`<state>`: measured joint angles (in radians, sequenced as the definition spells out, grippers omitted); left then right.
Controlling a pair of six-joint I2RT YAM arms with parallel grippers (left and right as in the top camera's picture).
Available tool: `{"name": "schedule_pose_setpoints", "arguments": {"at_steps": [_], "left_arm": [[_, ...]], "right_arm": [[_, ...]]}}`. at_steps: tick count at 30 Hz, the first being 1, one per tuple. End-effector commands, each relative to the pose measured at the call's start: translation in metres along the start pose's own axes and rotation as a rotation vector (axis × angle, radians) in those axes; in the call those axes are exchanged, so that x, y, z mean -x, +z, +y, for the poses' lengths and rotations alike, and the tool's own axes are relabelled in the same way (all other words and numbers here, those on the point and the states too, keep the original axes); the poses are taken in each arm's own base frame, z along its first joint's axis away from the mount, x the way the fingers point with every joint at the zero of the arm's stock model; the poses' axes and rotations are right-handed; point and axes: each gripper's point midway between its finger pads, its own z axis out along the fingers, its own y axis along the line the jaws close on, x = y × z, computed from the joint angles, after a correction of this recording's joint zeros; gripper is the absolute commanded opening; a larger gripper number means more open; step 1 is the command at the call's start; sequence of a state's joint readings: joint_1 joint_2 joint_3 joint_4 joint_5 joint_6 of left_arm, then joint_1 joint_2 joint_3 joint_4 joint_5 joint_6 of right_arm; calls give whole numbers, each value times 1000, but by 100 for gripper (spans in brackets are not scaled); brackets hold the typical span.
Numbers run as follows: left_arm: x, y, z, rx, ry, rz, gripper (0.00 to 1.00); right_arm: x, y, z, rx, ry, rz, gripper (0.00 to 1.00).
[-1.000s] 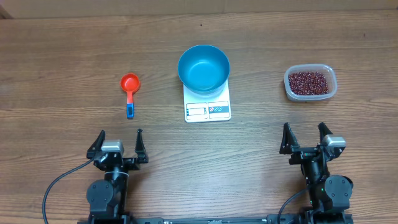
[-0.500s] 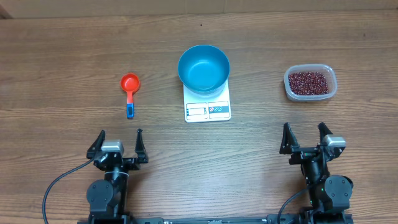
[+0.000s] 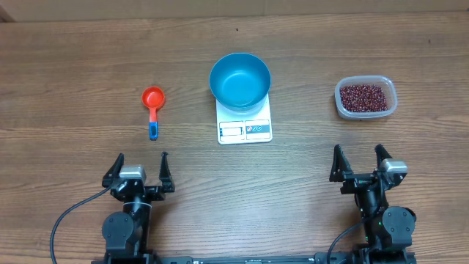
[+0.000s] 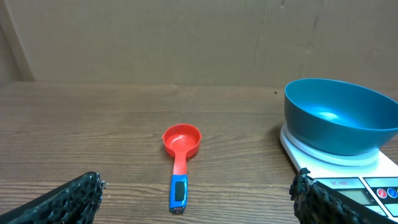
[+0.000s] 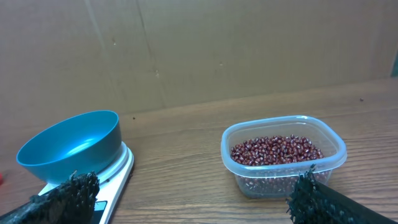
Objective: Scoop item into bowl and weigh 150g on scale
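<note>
We count one bowl (image 3: 239, 79) on one scale (image 3: 245, 128), one scoop (image 3: 153, 97), one tub (image 3: 339, 97) of beans (image 3: 363, 96); left hand (image 3: 141, 161), right hand (image 3: 358, 156) released.

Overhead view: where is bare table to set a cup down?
Bare table lies between the scoop and the scale, between the scale and the tub of beans, and beyond the bowl. Only the centre is crowded: bowl on scale.

Blue bowl (image 5: 68, 146) seated on white scale (image 5: 122, 165), left. Clear tub (image 5: 283, 119) of red-brown beans (image 5: 275, 150) right, well apart. Right gripper (image 5: 194, 185) jaws wide, empty.
</note>
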<state>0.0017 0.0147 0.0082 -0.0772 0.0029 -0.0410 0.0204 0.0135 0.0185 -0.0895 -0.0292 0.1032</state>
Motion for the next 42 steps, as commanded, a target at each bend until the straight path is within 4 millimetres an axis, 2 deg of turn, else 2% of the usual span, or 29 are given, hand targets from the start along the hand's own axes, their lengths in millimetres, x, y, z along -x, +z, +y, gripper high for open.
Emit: {"name": "schedule_pose_setpoints", "arguments": {"at_steps": [1,14,20,26,34,42], "left_arm": [[1,0,3,14,23,-7,99],[5,0,0,1,56,-22,99],[24,-5,-9,-49,88,-50,100],[60,-7,-17,-88,89,-57,100],[98,14,-42,-226,65,107,100],[112,43,-48,-249,4,404,100]], "right_arm": [[-1,0,0,2,-7,-6,100],[-1,0,0,2,-7,-6,100],[-1,0,0,2,-7,-6,100],[-1,0,0,2,-7,-6,100],[-1,0,0,2,-7,-6,100],[-1,0,0,2,-7,-6,100]]}}
